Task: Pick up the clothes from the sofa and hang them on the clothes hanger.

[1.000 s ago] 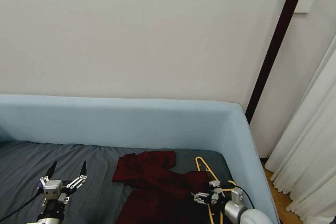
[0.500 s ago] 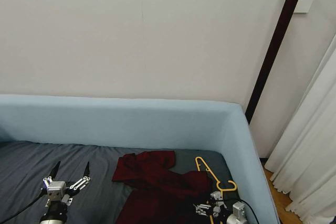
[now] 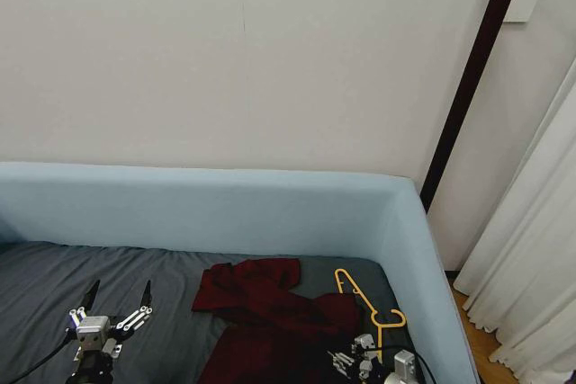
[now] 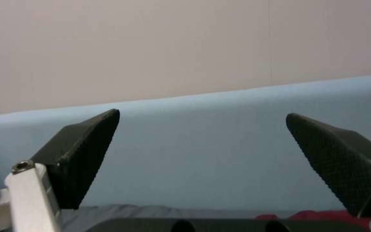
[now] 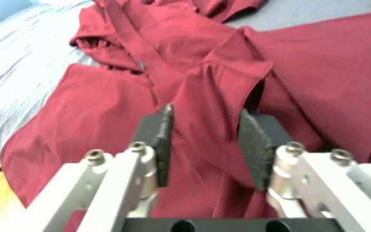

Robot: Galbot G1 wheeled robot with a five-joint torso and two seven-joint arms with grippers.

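Red shirt's (image 5: 108, 96) fold sits inside the parted right gripper (image 5: 206, 126); left gripper (image 4: 202, 117) gapes wide.

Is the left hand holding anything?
No, the left hand is spread open and empty, while the right hand sits at the red garment.

A white curtain (image 3: 531, 285) hangs beside a plain wall (image 3: 243, 60).

I see a plain off-white wall (image 3: 270, 60) behind a light blue sofa (image 3: 225, 213). At the right I note a dark post (image 3: 468, 78), white curtains (image 3: 540, 267) and a strip of wooden floor (image 3: 475, 348).
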